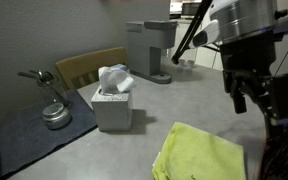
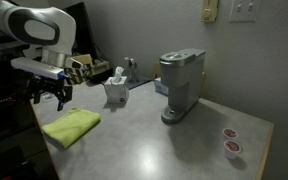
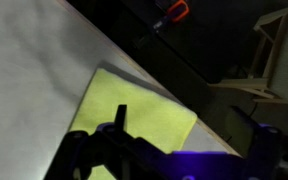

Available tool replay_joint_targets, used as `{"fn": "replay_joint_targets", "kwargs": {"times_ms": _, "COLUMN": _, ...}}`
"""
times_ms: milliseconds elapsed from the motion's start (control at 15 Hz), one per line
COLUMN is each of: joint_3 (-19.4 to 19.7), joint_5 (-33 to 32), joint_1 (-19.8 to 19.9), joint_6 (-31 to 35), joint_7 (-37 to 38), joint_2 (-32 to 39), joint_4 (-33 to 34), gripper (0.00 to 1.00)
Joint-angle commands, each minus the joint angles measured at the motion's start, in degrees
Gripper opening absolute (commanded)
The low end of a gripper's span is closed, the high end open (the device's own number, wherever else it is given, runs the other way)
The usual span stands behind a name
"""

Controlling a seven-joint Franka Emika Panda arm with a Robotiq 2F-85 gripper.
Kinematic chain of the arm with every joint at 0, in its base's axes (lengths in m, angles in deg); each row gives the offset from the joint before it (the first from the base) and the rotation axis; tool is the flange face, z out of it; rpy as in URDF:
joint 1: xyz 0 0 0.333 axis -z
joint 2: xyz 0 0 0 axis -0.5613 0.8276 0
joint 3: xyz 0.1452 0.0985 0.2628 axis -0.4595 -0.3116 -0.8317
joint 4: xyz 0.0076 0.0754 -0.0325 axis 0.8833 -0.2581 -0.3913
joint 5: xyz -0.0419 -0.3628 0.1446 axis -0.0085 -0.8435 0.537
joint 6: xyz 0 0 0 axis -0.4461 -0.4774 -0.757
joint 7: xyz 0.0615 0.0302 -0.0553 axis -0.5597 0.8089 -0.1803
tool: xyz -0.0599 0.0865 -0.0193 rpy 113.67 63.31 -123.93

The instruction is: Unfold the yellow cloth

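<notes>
The yellow cloth [image 1: 199, 153] lies folded flat on the grey table near its front edge; it also shows in the other exterior view [image 2: 71, 126] and in the wrist view [image 3: 134, 125]. My gripper [image 1: 252, 95] hangs in the air above the cloth, apart from it, with fingers spread open and nothing between them. It shows too in an exterior view [image 2: 48, 95] and at the bottom of the wrist view [image 3: 189, 150], where the fingers frame the cloth's right corner and the table edge.
A grey tissue box [image 1: 113, 104] stands behind the cloth. A coffee machine [image 2: 179, 85] stands mid-table, with small red-topped pods [image 2: 230, 142] at the far corner. A wooden chair [image 1: 84, 68] is beside the table, and a glass of metal utensils is on it, on a dark mat.
</notes>
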State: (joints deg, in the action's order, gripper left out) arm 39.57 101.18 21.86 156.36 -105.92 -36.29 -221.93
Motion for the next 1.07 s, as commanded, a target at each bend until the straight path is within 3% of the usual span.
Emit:
{"fn": "replay_joint_targets", "kwargs": {"times_ms": 0, "joint_3": -2.35, "joint_5": 0.66, "joint_1": 0.44, "joint_6": 0.19, "joint_7": 0.57, "joint_2": 1.85, "joint_4": 1.36, "gripper": 1.0}}
{"fn": "replay_joint_targets", "kwargs": {"times_ms": 267, "joint_3": -3.41, "joint_5": 0.82, "joint_1": 0.1, "joint_6": 0.36, "joint_7": 1.18, "joint_2": 5.33, "joint_4": 3.76, "gripper": 1.0}}
{"fn": "replay_joint_targets", "kwargs": {"times_ms": 400, "joint_3": -3.86, "joint_5": -0.74, "joint_1": -0.45, "joint_6": 4.85, "joint_7": 9.22, "joint_2": 1.89, "joint_4": -0.77, "gripper": 1.0}}
{"fn": "replay_joint_targets", "kwargs": {"times_ms": 733, "joint_3": -6.86, "joint_5": 1.57, "joint_1": -2.09, "joint_6": 17.85, "joint_7": 18.98, "joint_2": -0.93, "joint_4": -9.95, "gripper": 1.0}}
{"fn": "replay_joint_targets", "kwargs": {"times_ms": 800, "joint_3": -6.21, "joint_5": 0.51, "joint_1": -1.21, "joint_6": 12.73, "joint_7": 16.22, "joint_2": 1.93, "joint_4": -4.86, "gripper": 1.0}}
{"fn": "replay_joint_targets", "kwargs": {"times_ms": 1000, "joint_3": -6.75, "joint_5": 0.49, "joint_1": -1.42, "joint_6": 13.59, "joint_7": 16.87, "joint_2": 1.64, "joint_4": -5.69, "gripper": 1.0}}
